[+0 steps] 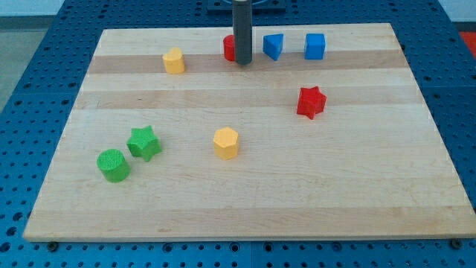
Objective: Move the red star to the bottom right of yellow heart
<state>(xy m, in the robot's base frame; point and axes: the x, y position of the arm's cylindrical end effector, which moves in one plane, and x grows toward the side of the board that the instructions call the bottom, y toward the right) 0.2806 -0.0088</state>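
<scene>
The red star (311, 102) lies right of the board's middle. The yellow heart (174, 61) lies near the view's top left. My tip (242, 62) rests near the view's top centre, touching or just in front of a red block (230, 48) that the rod partly hides. The tip is well up and left of the red star and to the right of the yellow heart.
Two blue blocks (274, 46) (314, 46) sit right of the tip at the top. A yellow hexagon (226, 142) lies at centre. A green star (144, 143) and a green cylinder (113, 164) lie at the lower left. The wooden board (245, 212) rests on blue pegboard.
</scene>
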